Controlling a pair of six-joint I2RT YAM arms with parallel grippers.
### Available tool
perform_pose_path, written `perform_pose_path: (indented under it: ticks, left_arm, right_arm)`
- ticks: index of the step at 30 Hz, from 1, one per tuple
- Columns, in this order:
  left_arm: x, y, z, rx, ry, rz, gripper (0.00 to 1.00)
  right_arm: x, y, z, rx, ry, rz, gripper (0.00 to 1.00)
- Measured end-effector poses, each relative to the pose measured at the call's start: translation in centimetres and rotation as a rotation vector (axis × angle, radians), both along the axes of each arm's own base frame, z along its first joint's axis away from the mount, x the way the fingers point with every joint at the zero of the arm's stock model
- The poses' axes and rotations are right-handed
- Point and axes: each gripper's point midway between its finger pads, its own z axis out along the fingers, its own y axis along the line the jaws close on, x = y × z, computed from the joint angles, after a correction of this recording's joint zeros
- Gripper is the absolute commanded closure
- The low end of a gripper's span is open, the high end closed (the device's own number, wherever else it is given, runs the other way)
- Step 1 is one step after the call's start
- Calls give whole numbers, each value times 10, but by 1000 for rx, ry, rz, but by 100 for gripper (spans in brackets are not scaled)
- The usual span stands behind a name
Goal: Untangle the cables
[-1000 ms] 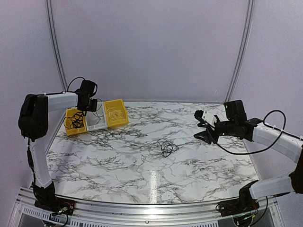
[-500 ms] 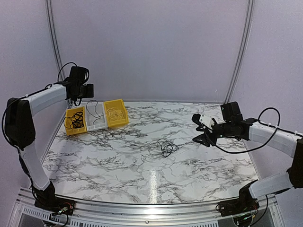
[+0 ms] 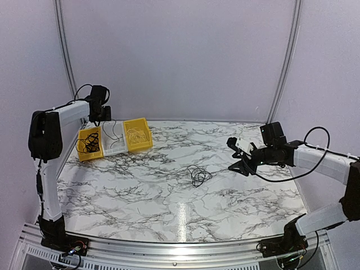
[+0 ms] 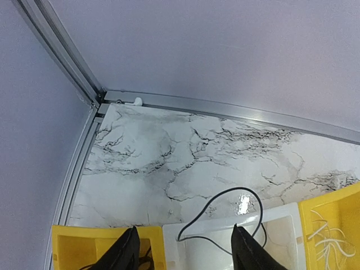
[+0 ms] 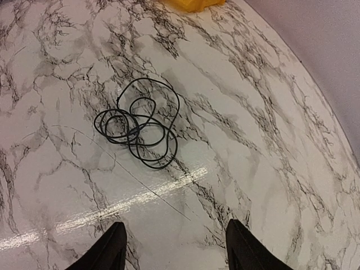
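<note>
The marble-patterned table is glossy and smooth, the yellow bin plastic, the black cable matt.

The left fingers have risen from the white bin and spread; the right arm edged downward.

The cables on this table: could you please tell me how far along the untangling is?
Done: separate cables lie in the left yellow bin, the white bin and the right yellow bin. In hand: nothing; the left gripper, open, hangs over the white bin, and the right gripper, open, faces the black coil. Left: that coil lies tangled on the marble.
</note>
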Motion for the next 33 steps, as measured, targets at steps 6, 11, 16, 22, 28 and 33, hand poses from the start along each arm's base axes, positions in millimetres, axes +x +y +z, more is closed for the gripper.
perform_pose_path:
  ticks: [6,11,16,22,28,33]
  left_arm:
    - [13,8,-8,-13,3,-4,49]
    - [21,6,-22,-18,21,-22,51]
    - [21,4,-43,-28,66,-38,56]
    - [27,3,-51,-36,70,-44,73]
    - [30,3,-46,-31,64,-55,96]
    - [27,0,-47,-46,69,-70,100]
  right_arm:
    - [1,-1,-5,-8,13,-3,40]
    - [1,-1,-10,-14,27,-5,40]
    - [2,-1,-17,-22,47,-5,40]
    - [2,-1,-18,-24,48,-6,40]
    - [2,-1,-21,-28,59,-6,40]
    - [1,-1,-26,-34,73,-6,40]
